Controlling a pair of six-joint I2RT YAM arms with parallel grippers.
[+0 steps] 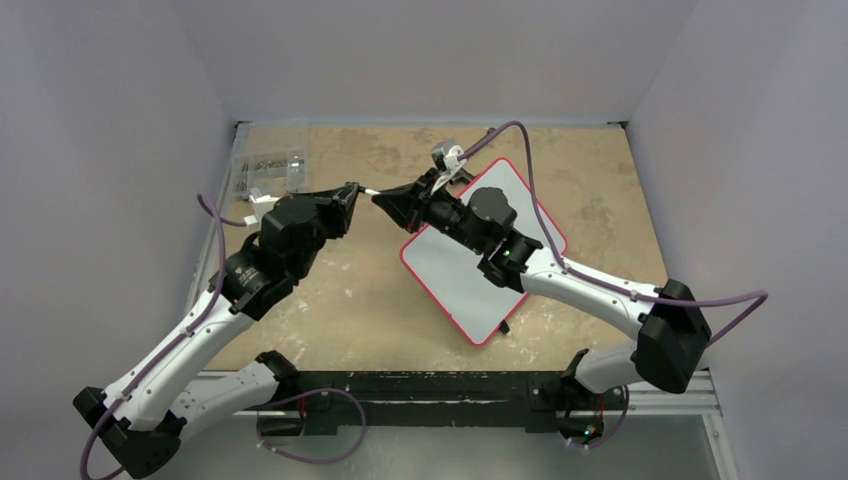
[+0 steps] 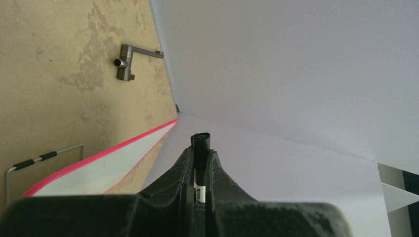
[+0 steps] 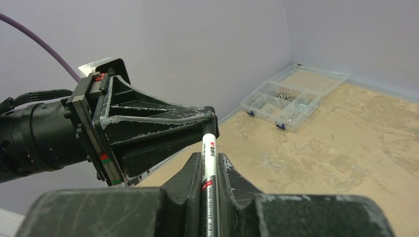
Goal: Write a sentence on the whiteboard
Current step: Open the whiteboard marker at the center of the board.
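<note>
Both sets of jaws are clamped on the marker (image 3: 209,150), left gripper (image 1: 352,192) at its cap end, right gripper (image 1: 382,201) on the barrel, whiteboard (image 1: 455,285) lying flat underneath; if I pull crooked it could slip and drop.

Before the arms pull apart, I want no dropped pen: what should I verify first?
1. Right tool shut on the marker body: ok.
2. Left tool shut on the marker's black end: ok.
3. Black end is a removable cap: cannot tell.
4. Whiteboard lying flat on the table, beneath the right arm: ok.
5. Board written on: not ok, its visible surface is blank.
6. Parts box out of the arms' way: ok, it sits at the far left corner.
</note>
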